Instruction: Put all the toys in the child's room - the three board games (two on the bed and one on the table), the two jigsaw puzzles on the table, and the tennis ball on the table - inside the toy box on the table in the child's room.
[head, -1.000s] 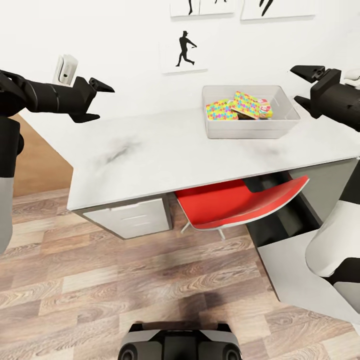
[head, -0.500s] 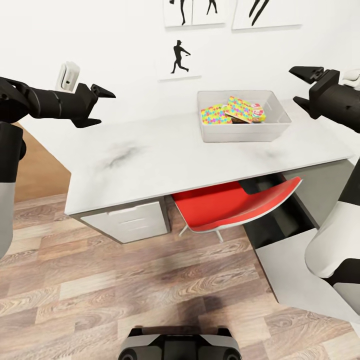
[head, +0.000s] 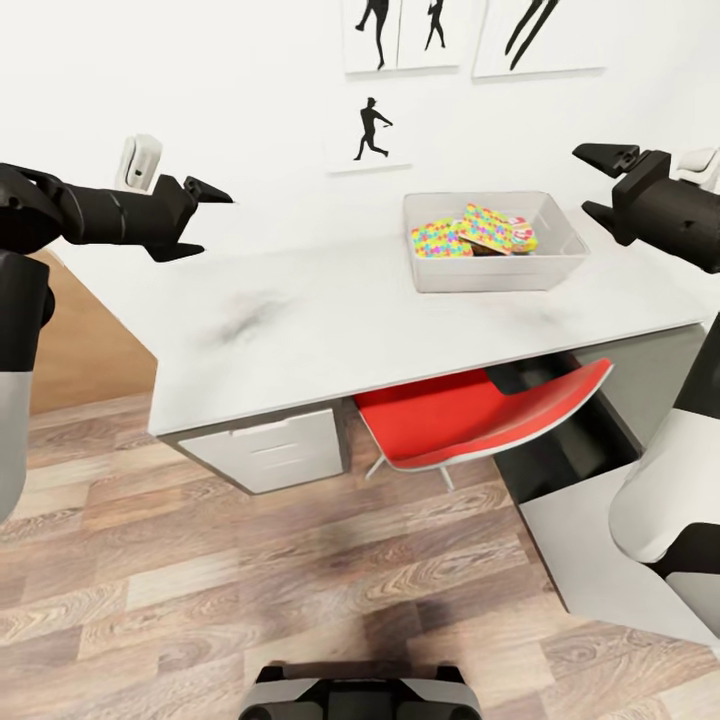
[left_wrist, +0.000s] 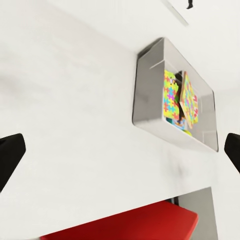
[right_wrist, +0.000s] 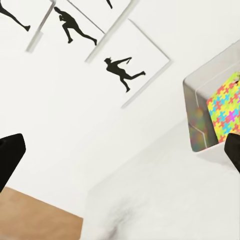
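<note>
Your two jigsaw puzzles sit in one toy box at 1 o'clock; left gripper, right gripper both spread, empty

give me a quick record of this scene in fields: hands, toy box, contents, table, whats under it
left hand: open, empty, held above the table's left end
right hand: open, empty, raised just right of the toy box
toy box: pale grey bin on the table top, toward the back right
contents: two jigsaw puzzles lying overlapped, with a red and white edge of something else beneath them; what it is cannot be told
table: light grey top, white drawers at the left
under table: red chair pushed in
wall: silhouette pictures
</note>
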